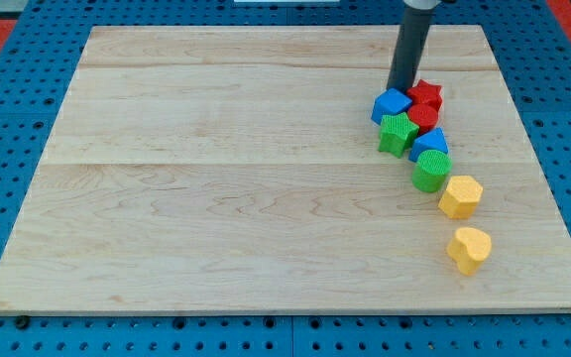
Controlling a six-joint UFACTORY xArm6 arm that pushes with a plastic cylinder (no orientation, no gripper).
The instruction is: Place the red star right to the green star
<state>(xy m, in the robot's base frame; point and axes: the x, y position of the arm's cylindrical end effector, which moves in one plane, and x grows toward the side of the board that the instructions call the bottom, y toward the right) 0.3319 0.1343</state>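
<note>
my tip (401, 89) sits at the view's upper right of the counter (216, 198), touching or just about touching the top edge of the blue block (392, 104), with the red star (426, 94) just to its right in the view. there is no pincer on this rig, only the rod, so there is nothing to call apart or together. the green star (397, 133) lies just below the blue block, and a red round block (422, 117) sits between the two stars, touching or nearly touching both. so the red star is up and to the right of the green star, not level with it, and the spot right of the green star is taken by the red round block and a second blue block (430, 144) below it. the coming move turns on this: the red star lies right of my tip, and i judge it needs a push downward in the view, so the tip would have to get above it first. a green cylinder (431, 171), a yellow block (460, 195) and a yellow heart (469, 248) trail off toward the view's bottom right. no containers are present.
</note>
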